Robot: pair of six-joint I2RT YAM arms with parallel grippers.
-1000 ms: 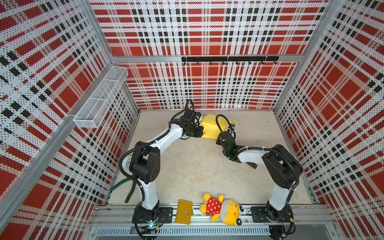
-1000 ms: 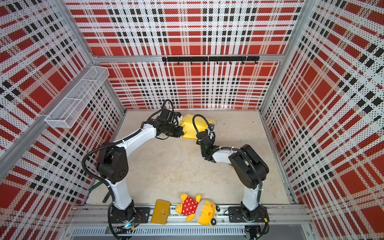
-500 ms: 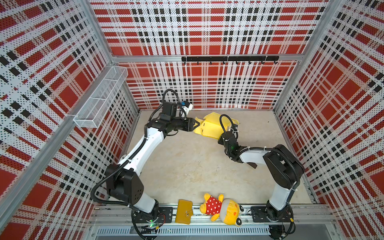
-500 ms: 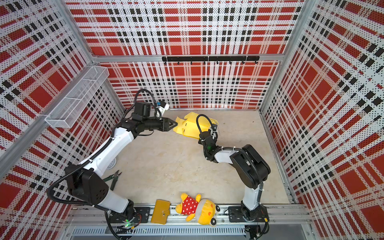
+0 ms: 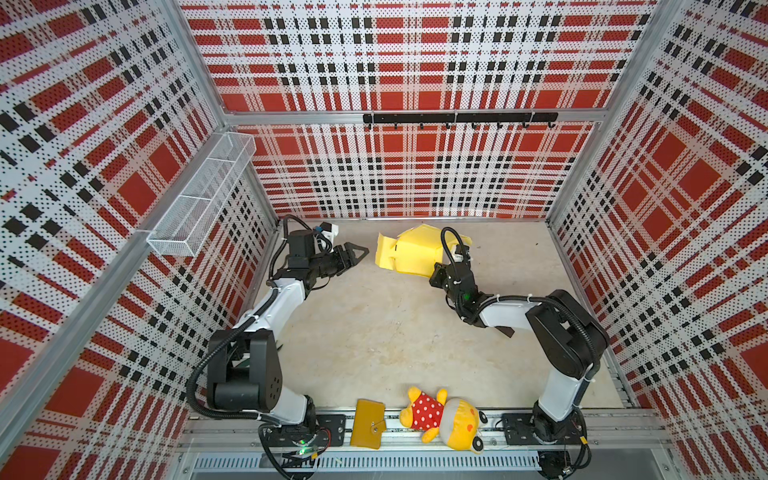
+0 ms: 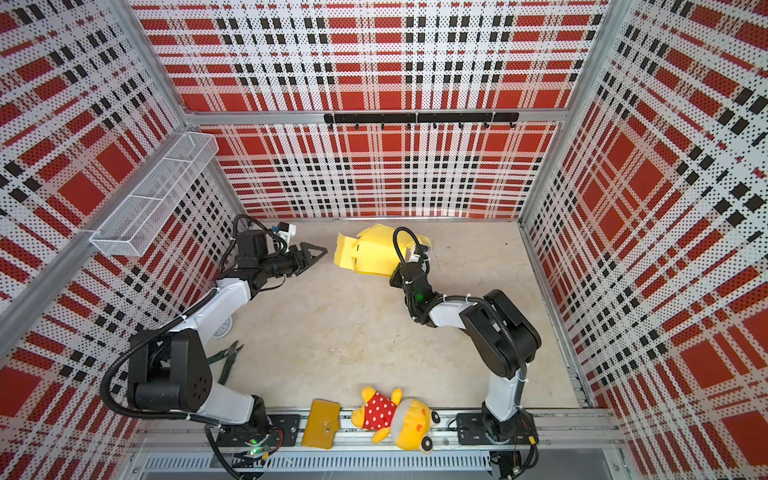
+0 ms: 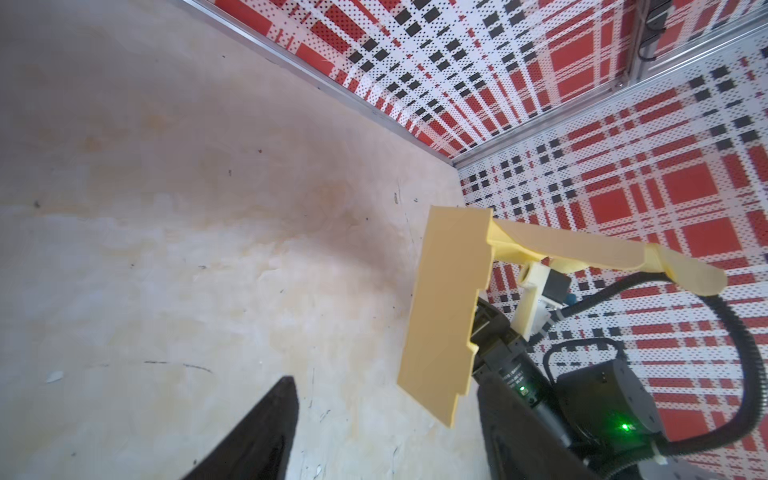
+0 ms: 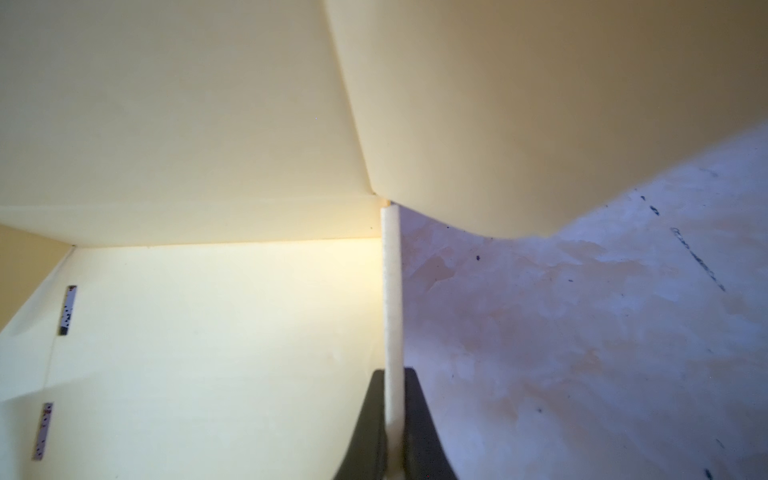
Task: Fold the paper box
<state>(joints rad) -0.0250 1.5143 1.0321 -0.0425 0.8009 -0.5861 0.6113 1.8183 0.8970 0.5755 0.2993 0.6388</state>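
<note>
Pale yellow cardboard, creased and part-folded: the paper box [image 5: 409, 253], toward twelve o'clock on the beige floor [image 5: 374, 332] in both top views, tilted, with loose flaps jutting out at its nine o'clock side. Cannot tell whether any corner touches the floor. Pinched at its five o'clock edge by the right gripper [image 5: 437, 272]. In the right wrist view, the right gripper [image 8: 392, 415] with jaws pressed together on a thin wall of the paper box [image 8: 187, 332], two narrow slots cut in the panel alongside. Just at nine o'clock of the box, apart from it, the left gripper [image 5: 358, 253], claw spread, nothing between its fingers [image 7: 266, 436]. In the left wrist view, a stepped flap of the paper box [image 7: 440, 307] ahead, untouched. At six o'clock on the front rail [image 5: 623, 419], a mustard wallet [image 5: 368, 424] just beside a yellow plush toy [image 5: 440, 417] in a red dotted shirt. Near eight o'clock in a top view, green-handled pliers [image 6: 228, 357] by the left arm
</note>
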